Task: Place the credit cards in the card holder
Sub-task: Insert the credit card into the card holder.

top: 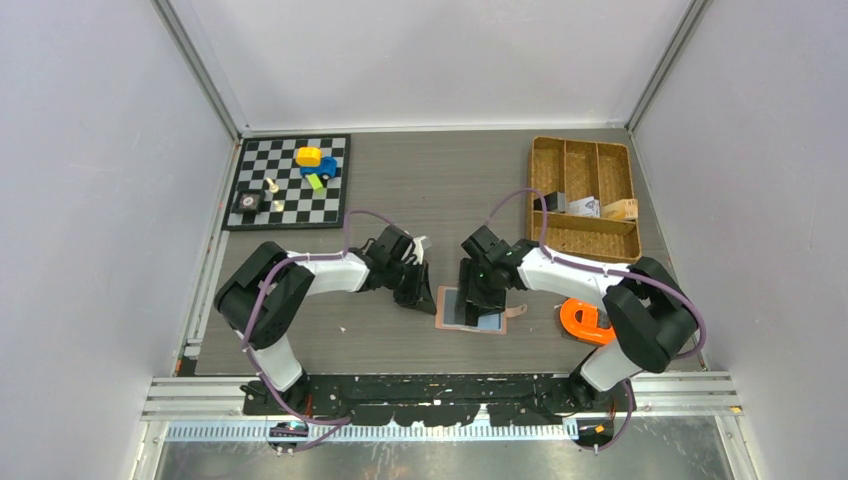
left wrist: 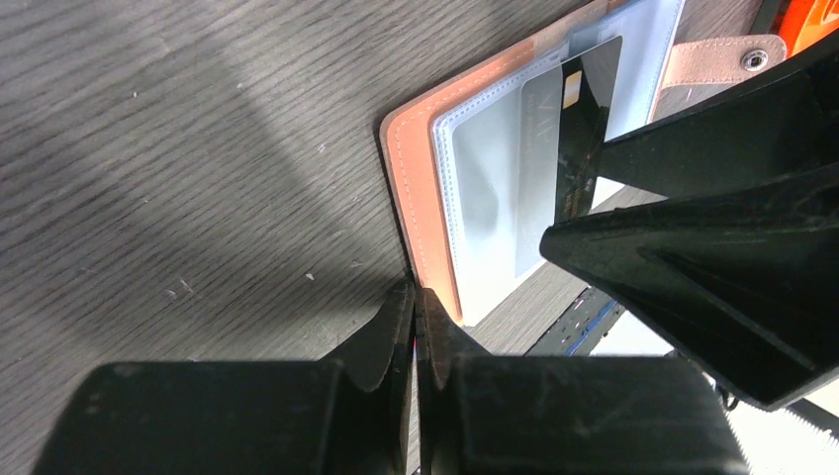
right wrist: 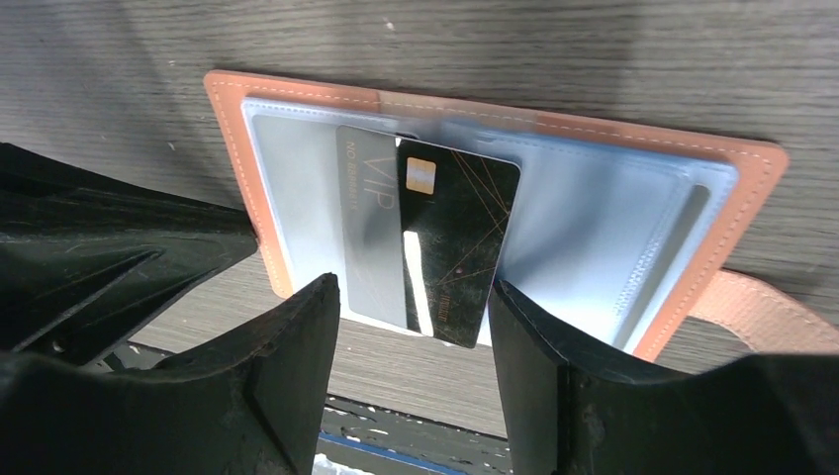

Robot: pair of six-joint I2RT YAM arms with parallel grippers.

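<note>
Overhanging card holder (right wrist: 235, 188) edge, credit card (right wrist: 460, 237)

We count 1 card holder (right wrist: 754, 198) and 1 black card (right wrist: 460, 237). Also 2 grippers, i.e. left gripper (left wrist: 414, 297) & right gripper (right wrist: 416, 297), plus 1 chessboard (top: 300, 205), 1 wicker tray (top: 585, 245), 1 orange item (top: 583, 322). Small pcs on the board & in the tray we can't count reliably.

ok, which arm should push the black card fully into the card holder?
Right. The right gripper, open, straddles the protruding end of the black card. The left gripper is shut at the edge of the card holder, off the card.
</note>
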